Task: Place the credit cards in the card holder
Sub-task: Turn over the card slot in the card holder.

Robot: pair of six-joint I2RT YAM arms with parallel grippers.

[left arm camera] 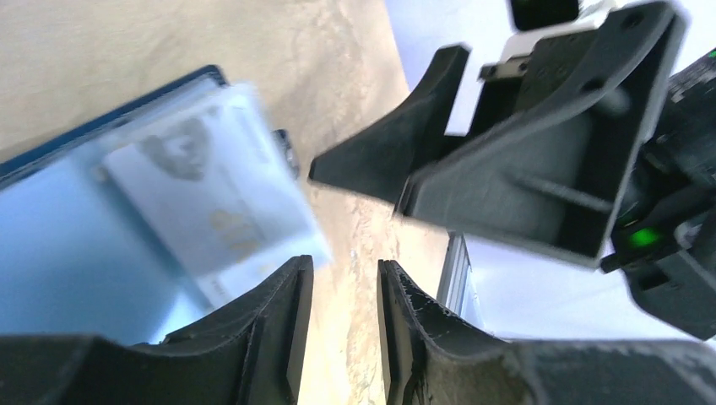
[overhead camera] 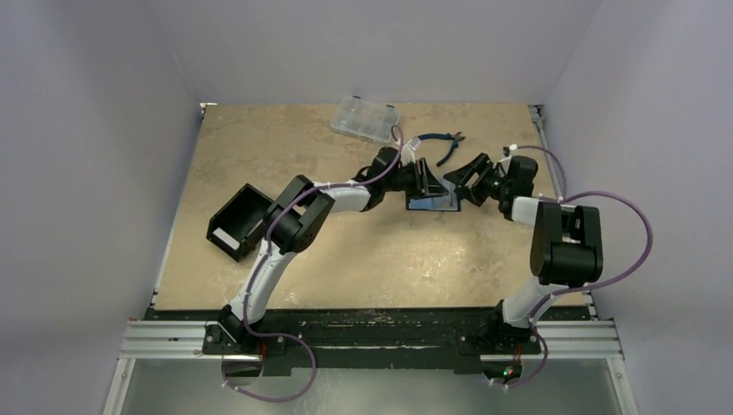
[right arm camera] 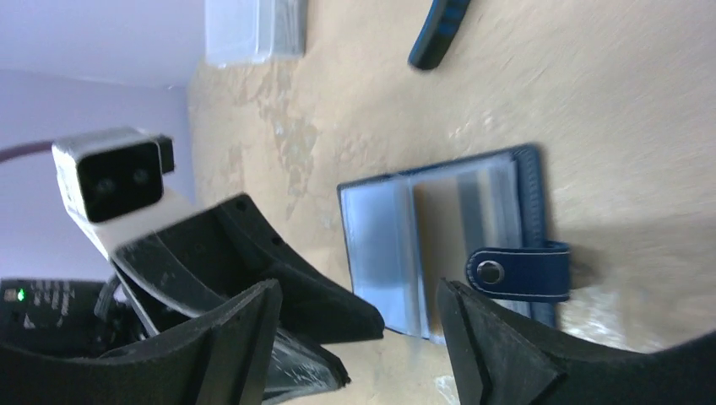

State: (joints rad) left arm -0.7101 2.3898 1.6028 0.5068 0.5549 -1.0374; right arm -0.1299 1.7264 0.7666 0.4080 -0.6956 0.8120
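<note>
Navy card holder (overhead camera: 432, 204) spread open flat on the tan table (overhead camera: 346, 259), centre of the top view, clear sleeves facing up. Long axis left to right across that frame. Snap tab (right arm camera: 517, 272) folded over 1 panel, stud end toward frame left in the right wrist view. Whitish clear sleeves, blurred, partly raised. Both empty: left gripper (left arm camera: 344, 325) parted narrowly, right gripper (right arm camera: 359, 337) spread wide.

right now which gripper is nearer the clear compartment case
Left. The left gripper sits diagonally right of the clear compartment case, closer to the robot; the right gripper is farther right.
</note>
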